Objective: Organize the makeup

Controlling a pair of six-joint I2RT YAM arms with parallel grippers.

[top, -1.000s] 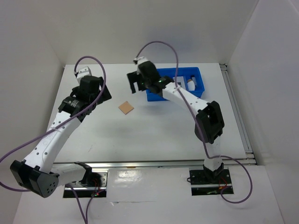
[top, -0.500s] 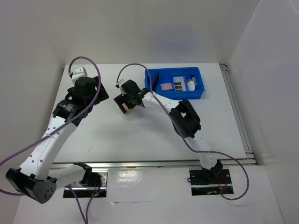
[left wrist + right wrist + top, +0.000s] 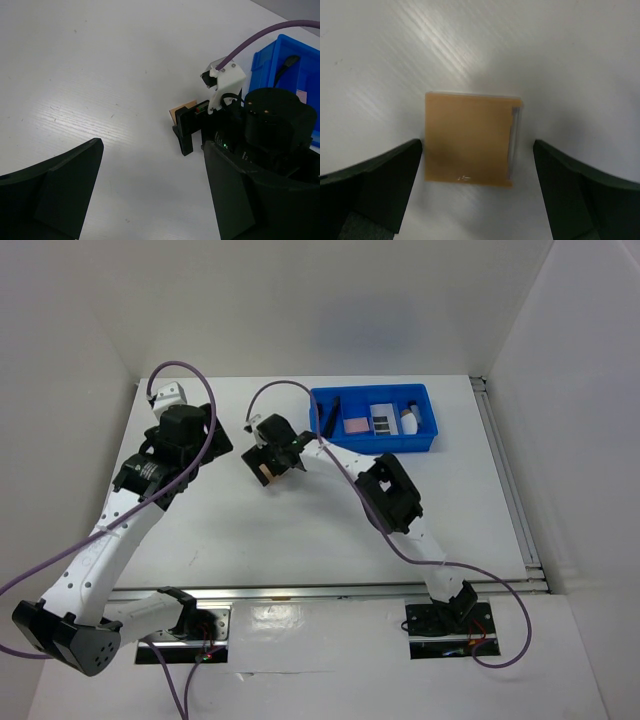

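Note:
A flat orange-brown square piece (image 3: 467, 140) lies on the white table. My right gripper (image 3: 477, 167) is open and low over it, one finger on each side, not touching. In the top view the gripper (image 3: 270, 462) covers most of the square (image 3: 262, 474). The left wrist view shows the square's far edge (image 3: 182, 109) behind the right gripper (image 3: 192, 132). My left gripper (image 3: 150, 200) is open and empty to the left of them (image 3: 193, 435). The pink sponge (image 3: 355, 425), pale palette (image 3: 383, 421), white egg-shaped piece (image 3: 409, 421) and a thin black brush (image 3: 327, 417) lie in the bin.
The blue divided bin (image 3: 375, 442) stands at the back right of the table, and its corner shows in the left wrist view (image 3: 280, 60). White walls close the table in on the left, back and right. A purple cable loops over each arm.
My right arm swung left from the bin and came down over the orange-brown square. My left arm barely moved.

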